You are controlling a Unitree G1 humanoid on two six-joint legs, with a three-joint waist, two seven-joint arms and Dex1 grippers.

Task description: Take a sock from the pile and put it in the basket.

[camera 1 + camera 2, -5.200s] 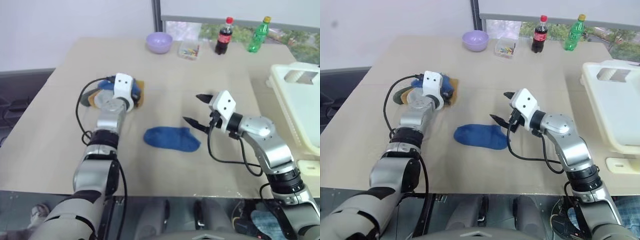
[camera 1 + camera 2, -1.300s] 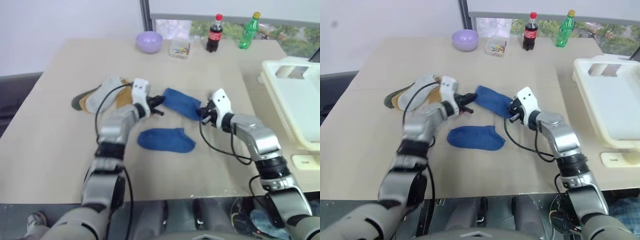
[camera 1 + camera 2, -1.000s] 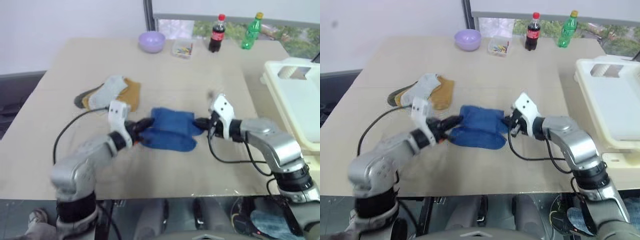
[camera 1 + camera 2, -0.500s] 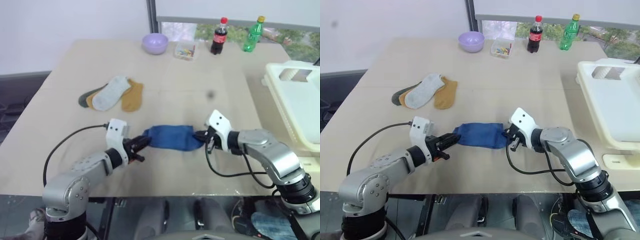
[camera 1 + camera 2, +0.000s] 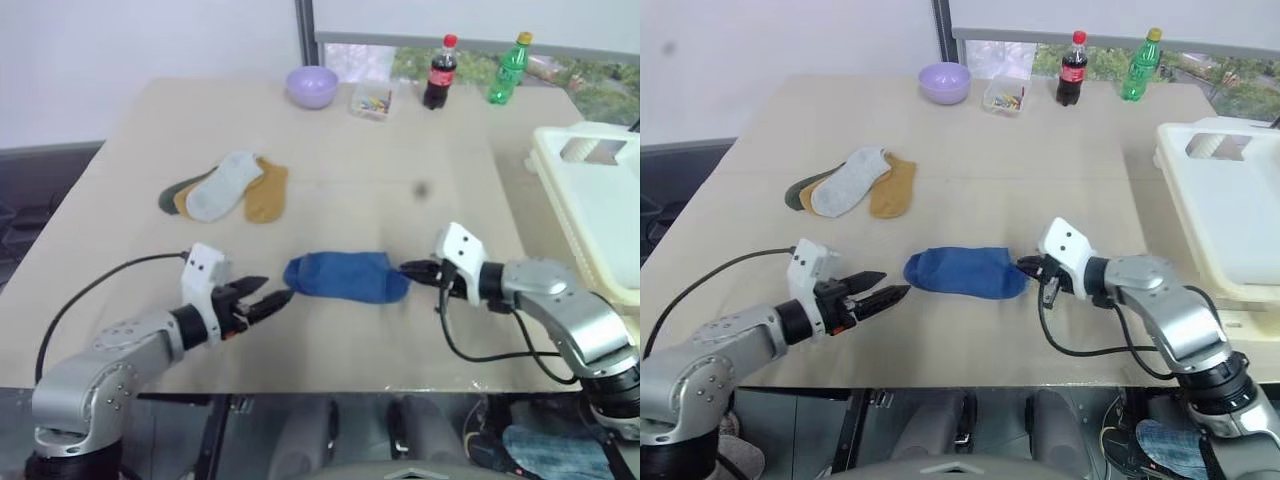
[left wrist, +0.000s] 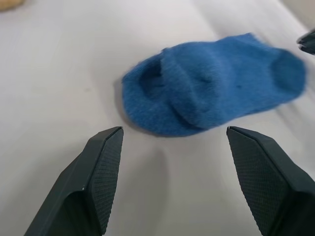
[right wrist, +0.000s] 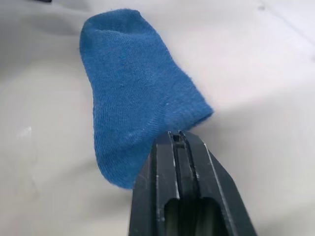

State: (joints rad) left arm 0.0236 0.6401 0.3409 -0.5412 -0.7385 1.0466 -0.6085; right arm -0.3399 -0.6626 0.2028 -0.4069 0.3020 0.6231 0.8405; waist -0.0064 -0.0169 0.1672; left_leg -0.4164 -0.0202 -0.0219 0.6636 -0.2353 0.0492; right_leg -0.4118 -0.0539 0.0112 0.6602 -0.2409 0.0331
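Note:
A blue sock (image 5: 345, 277) lies flat on the tan table near its front edge, and in the left wrist view the blue sock (image 6: 211, 93) looks like two layers. My left gripper (image 5: 272, 292) stands open just off the sock's left end, its fingers (image 6: 101, 172) apart and empty. My right gripper (image 5: 1023, 265) is shut, its tip (image 7: 177, 135) at the sock's right edge; I cannot tell whether it pinches fabric. The pile (image 5: 225, 190) of grey, mustard and dark green socks lies at the back left. The cream basket (image 5: 1240, 200) stands at the far right.
A lilac bowl (image 5: 311, 85), a clear box of small coloured items (image 5: 373, 100), a cola bottle (image 5: 436, 72) and a green bottle (image 5: 506, 68) line the table's far edge. A black cable loops from my left wrist over the table's front.
My left gripper has opened, let go of the blue sock and drawn back to the left. The sock has settled flat. My right gripper has slid a little to the right.

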